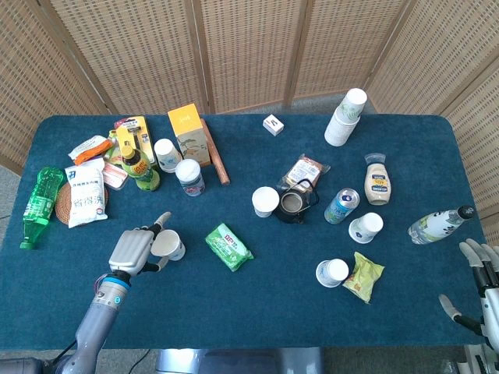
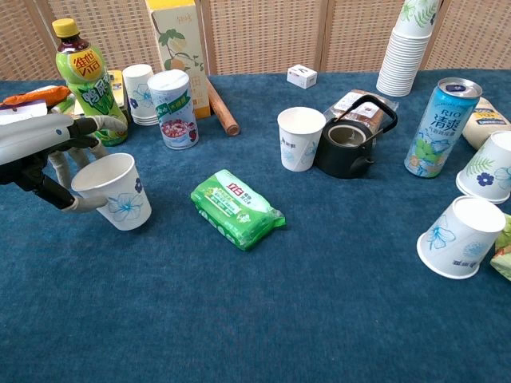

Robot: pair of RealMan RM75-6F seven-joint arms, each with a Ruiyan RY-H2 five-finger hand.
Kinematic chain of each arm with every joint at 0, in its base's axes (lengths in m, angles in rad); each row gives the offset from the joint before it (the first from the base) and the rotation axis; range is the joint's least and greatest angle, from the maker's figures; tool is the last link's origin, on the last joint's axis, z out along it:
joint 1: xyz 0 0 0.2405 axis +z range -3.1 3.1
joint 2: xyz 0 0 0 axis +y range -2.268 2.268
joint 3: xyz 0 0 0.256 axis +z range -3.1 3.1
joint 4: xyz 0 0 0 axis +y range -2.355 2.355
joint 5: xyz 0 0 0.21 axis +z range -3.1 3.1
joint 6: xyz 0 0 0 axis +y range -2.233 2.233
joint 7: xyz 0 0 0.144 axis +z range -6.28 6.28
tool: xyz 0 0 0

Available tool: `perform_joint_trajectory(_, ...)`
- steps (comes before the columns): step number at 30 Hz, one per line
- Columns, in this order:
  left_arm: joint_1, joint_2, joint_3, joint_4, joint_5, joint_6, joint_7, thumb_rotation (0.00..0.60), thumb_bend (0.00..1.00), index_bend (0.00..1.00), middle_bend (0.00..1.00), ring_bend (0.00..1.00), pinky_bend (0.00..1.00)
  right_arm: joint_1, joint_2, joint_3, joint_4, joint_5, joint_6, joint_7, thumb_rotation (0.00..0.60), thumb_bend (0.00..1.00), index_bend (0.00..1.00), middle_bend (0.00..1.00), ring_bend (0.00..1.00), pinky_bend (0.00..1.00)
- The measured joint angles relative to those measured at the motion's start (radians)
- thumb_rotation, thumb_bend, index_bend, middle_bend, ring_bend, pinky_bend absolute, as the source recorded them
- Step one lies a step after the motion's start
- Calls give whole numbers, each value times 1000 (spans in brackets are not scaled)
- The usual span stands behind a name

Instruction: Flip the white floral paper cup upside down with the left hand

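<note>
While the left hand (image 2: pixel 44 155) is holding the white floral paper cup (image 2: pixel 114 191) at the near left of the table (image 1: pixel 257 312), the cup is tilting, its mouth facing up-left toward the hand.

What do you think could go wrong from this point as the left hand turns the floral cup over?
The left hand holds the white floral paper cup by its side, tilted, so the thin paper might crumple or slip free and roll. The green tea bottle stands right behind the hand; a wide wrist swing could knock it. The green packet lies nearby, where a dropped cup could bump it.
</note>
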Motion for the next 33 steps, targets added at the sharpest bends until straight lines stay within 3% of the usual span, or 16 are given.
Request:
perform_joint_trajectory(8, 41, -9, 11, 62, 151, -57, -403, 600, 349, 50, 365, 379, 450, 0, -2, -2, -1, -5, -1, -10, 600, 282, 0, 0, 0, 0)
perform_joint_trajectory(12, 60, -48, 27, 178, 269, -83, -668, 600, 346, 52, 365, 376, 450, 1, -3, -2, -1, -2, -4, -12, 600, 281, 0, 0, 0, 0)
perform_joint_trajectory(16, 74, -104, 46, 325, 354, -107, -815, 600, 345, 51, 366, 362, 441, 1, -4, -1, -1, 0, -4, -13, 600, 282, 0, 0, 0, 0)
perform_joint_trajectory(20, 86, -156, 63, 411, 393, -122, -851, 600, 346, 50, 361, 346, 426, 2, -4, -1, 0, 3, -6, -13, 600, 282, 0, 0, 0, 0)
perform_joint_trajectory(22, 90, -160, 69, 419, 396, -125, -844, 600, 342, 31, 312, 279, 379, 2, -4, 0, 0, 2, -6, -13, 600, 283, 0, 0, 0, 0)
perform_joint_trajectory(24, 90, -152, 73, 414, 395, -131, -827, 600, 337, 2, 112, 80, 185, 2, -4, 0, 0, 2, -6, -15, 600, 284, 0, 0, 0, 0)
perform_joint_trajectory(26, 91, -144, 76, 409, 394, -132, -798, 600, 336, 0, 3, 0, 26, 2, -5, -1, -1, 2, -7, -16, 600, 281, 0, 0, 0, 0)
perform_joint_trajectory(33, 104, -97, 78, 344, 415, -68, -635, 600, 336, 0, 0, 0, 0, 3, -6, -2, -3, 0, -8, -24, 600, 282, 0, 0, 0, 0)
